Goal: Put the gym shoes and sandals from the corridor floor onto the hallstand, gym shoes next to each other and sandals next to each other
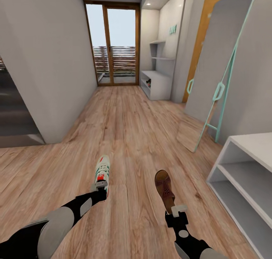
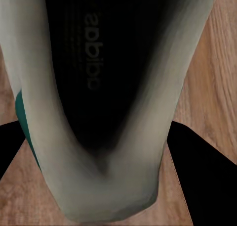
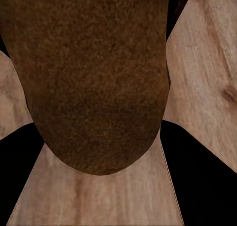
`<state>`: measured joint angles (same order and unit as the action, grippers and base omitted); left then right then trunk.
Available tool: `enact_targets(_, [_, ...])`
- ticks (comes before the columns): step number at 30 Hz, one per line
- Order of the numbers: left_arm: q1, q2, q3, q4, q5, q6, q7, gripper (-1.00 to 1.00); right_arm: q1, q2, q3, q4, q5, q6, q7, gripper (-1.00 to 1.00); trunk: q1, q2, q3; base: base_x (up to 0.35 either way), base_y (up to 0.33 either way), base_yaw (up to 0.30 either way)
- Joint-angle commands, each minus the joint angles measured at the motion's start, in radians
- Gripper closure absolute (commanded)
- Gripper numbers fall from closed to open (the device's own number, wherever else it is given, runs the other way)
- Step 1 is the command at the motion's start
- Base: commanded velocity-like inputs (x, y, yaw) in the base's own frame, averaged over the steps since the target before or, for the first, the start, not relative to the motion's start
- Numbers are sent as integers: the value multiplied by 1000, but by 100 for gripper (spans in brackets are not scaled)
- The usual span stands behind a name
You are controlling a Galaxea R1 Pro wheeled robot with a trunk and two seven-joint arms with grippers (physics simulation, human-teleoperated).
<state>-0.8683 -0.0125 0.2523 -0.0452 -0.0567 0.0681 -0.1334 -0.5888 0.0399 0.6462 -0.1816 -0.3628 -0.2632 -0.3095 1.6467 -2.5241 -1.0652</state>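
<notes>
1. The left gripper (image 1: 101, 193) is clamped on the heel of a sneaker (image 1: 102, 173), and the right gripper (image 1: 177, 213) has the heel end of a sandal (image 1: 164, 190) pinched the same way. My guess is the heel grab is so each shoe sticks out ahead of the fingers and can be slid toe-first onto a shelf.
2. The sneaker's long axis runs roughly toward 12 o'clock, with the toe away from the robot and tipped slightly to 1.
3. The sandal points more like 11 o'clock, toe forward, insole facing up.
4. Both look carried above the wood floor (image 1: 128, 130), not resting on it, though the clearance is hard to judge.
5. A white shelf unit (image 1: 241, 176) sits close at about 3 o'clock. Another white rack (image 1: 156, 86) stands far down the corridor at 1 o'clock, with something small and dark on its shelf.
</notes>
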Motion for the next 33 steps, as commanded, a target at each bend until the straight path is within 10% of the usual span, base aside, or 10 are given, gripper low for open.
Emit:
enact_targets(1, [0, 1, 8, -3, -6, 8, -3, 100, -1, 0, 9, 1, -8, -4, -5, 100, 0, 0, -1, 350, 0, 0])
enact_targets(33, [0, 6, 8, -2, -5, 9, -2, 100, -1, 0, 12, 1, -8, -4, -3, 100, 0, 0, -1, 348, 0, 0])
